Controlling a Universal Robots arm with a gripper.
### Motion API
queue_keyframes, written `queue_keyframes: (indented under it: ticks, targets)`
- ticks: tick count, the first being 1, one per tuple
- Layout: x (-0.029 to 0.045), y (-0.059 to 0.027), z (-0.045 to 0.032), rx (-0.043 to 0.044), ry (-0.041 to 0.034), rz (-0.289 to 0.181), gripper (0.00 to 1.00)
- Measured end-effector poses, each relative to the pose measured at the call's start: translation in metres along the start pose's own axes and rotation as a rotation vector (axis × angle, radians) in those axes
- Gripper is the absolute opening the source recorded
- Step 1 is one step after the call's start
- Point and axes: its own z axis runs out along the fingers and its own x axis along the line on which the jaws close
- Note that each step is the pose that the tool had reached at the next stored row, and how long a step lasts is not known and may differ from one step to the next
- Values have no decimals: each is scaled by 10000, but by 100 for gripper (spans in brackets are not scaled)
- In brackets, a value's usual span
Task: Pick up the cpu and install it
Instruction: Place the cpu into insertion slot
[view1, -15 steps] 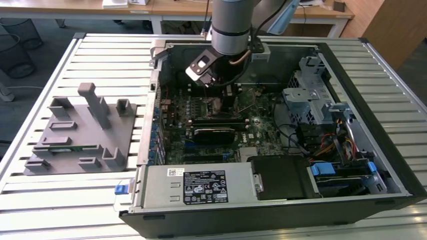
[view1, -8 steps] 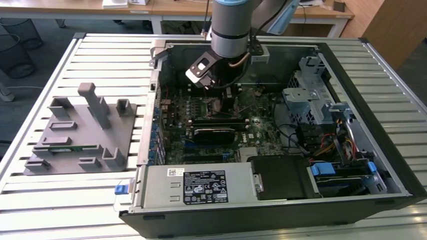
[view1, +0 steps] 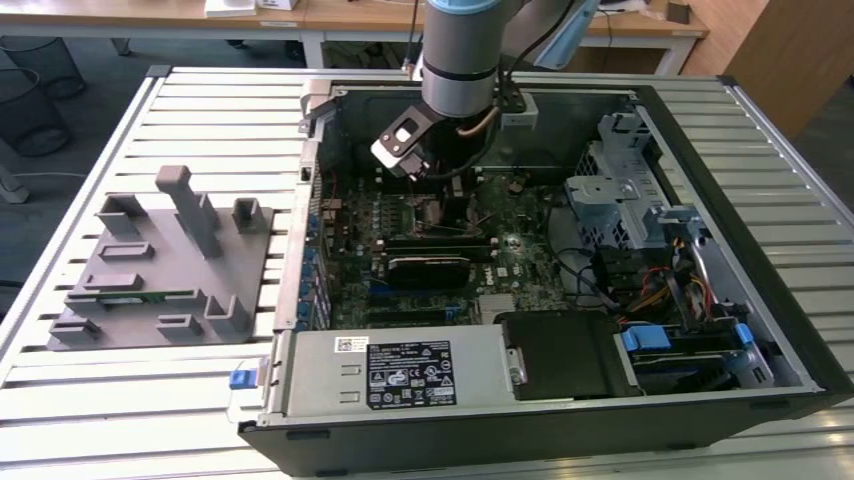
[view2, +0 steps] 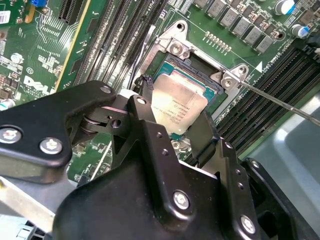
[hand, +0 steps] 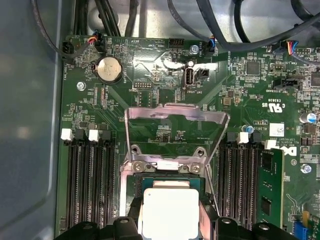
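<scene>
Second wrist view, shiny square cpu (view2: 177, 107) (silver-grey)

near edge of the cpu (view2: 180, 102) hidden behind the hand (view2: 172, 114), socket (view2: 197, 65) blocked by the arm (view1: 461, 50) in the exterior view, arm cut off by the upper edge

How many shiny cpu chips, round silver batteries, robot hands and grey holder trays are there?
cpu: 1, gripped in the hand over its socket
round silver battery: 1
hand: 1
grey holder tray: 1
Total: 4
</scene>
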Motion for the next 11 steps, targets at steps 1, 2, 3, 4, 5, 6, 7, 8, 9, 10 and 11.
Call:
queue_keyframes:
  ticks: [1, 2, 3, 4, 5, 6, 7, 8, 9, 10, 11]
  targets:
    - [2, 0, 0, 0, 0, 1, 53]
    - [2, 0, 0, 0, 0, -5, 53]
    - [3, 0, 0, -1, 1, -36, 53]
    - [3, 0, 0, -3, 1, -85, 53]
    - [3, 0, 0, -3, 1, -119, 53]
    - [5, 0, 0, -3, 1, -144, 53]
    - [8, 0, 1, -4, 3, -156, 53]
    - [8, 0, 2, -4, 3, -158, 53]
    - [8, 0, 5, -5, 4, -158, 53]
    - [9, 0, 7, -5, 4, -159, 53]
    - [9, -2, 10, -4, 5, -158, 53]
